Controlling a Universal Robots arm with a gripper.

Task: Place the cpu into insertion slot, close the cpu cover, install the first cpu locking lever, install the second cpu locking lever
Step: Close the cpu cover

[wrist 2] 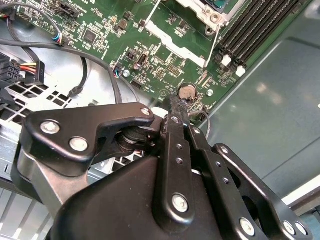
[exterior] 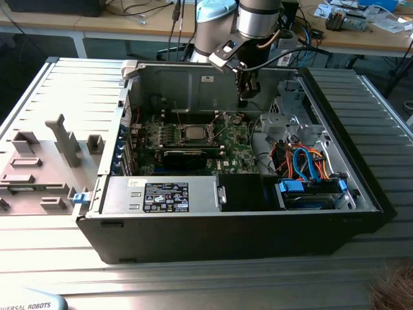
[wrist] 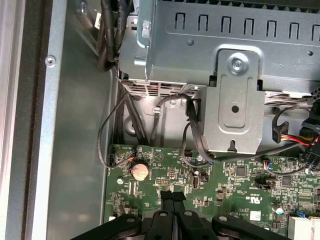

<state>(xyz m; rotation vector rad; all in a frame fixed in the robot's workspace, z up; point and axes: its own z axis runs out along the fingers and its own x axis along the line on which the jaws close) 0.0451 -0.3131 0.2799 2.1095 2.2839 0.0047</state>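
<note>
An open computer case [exterior: 226, 232] lies on its side on a ribbed metal worktop [exterior: 381, 129], with the green motherboard [exterior: 235, 152] flat in the bottom. The arm [exterior: 258, 16] comes down from the far side. Its gripper [exterior: 244, 98] hangs inside the case close to the rear wall, toward the exterior view's right of the insertion slot [exterior: 205, 134] and well apart from it.

In both wrist views the gripper [wrist: 172, 194] has its two black fingers [wrist 2: 176, 130] pressed flat together with nothing held between them. Their tip sits just above the board's edge, right beside a round coin battery [wrist: 140, 171] (the same battery [wrist 2: 187, 91] shows just past the fingertip in the second wrist view).

The cpu [exterior: 193, 132] shows as a grey square seated in the slot, in the middle of the board. The silvery cpu cover [wrist 2: 202, 12] shows at the slot's corner; it seems to lie down around the chip, though I cannot say for sure from this angle. A thin silvery rod [wrist 2: 214, 46] slants away from that corner, next to the long memory slots [wrist 2: 255, 25]. In the first wrist view a grey metal drive cage [wrist: 225, 50] stands over the board's edge, with black cables [wrist: 192, 125] looping beneath it.
</note>
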